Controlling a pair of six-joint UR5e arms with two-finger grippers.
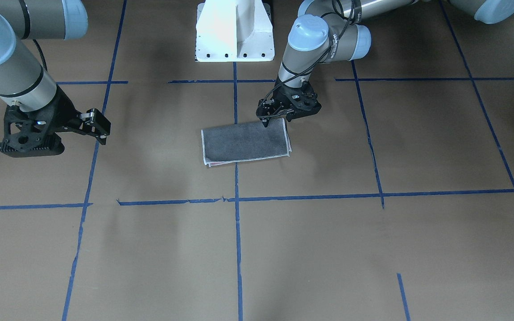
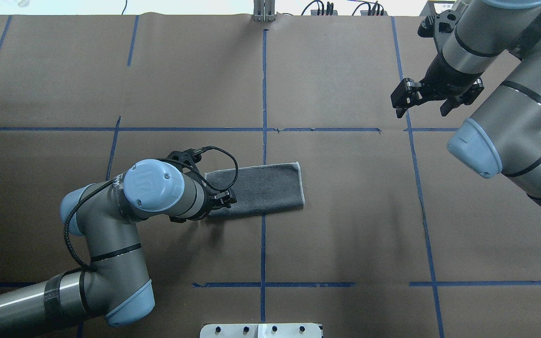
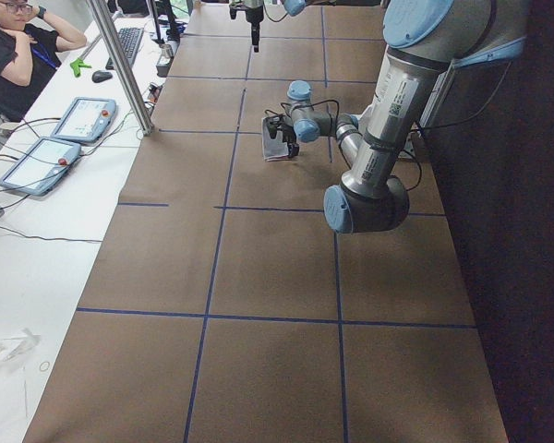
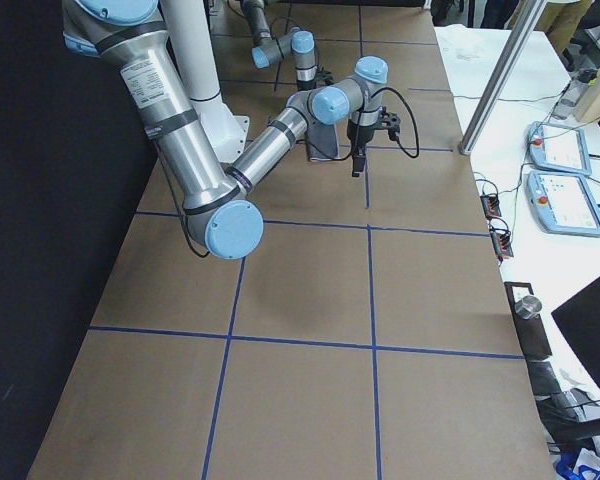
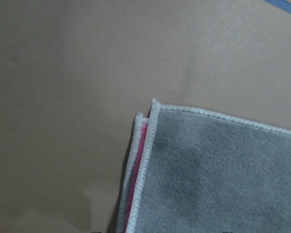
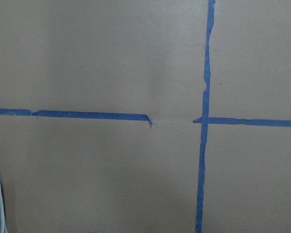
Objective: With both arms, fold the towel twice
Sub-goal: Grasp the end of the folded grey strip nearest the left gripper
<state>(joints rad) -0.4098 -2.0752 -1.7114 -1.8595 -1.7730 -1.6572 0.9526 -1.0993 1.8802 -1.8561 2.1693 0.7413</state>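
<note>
1. Your towel (image 1: 246, 141) lies flat near the middle of the table (image 1: 328, 249), folded into a long rectangle with the grey face up. It lies across the centre strip of blue tape (image 1: 237, 232). A sliver of pink-red shows along its lower edge in the front-facing view.
2. Your left gripper (image 1: 277, 119) is down at the towel's end on the robot's left, with one fingertip on or just above the edge there. Its fingers are spread.
3. Your right gripper (image 2: 421, 111) hangs well apart from the towel, far out on the robot's right. Its fingers are spread wide and hold nothing.
4. The white pedestal base (image 1: 234, 31) stands behind the towel, clear of it.
5. The left wrist camera shows only one towel corner, with a pink layer between two pale stitched edges. No fingers are in that frame.
6. The right wrist camera catches only a scrap of the towel at its lower left edge.
7. An operator (image 3: 9, 55) sits at the side desk beside two pendants (image 3: 83, 118).
</note>
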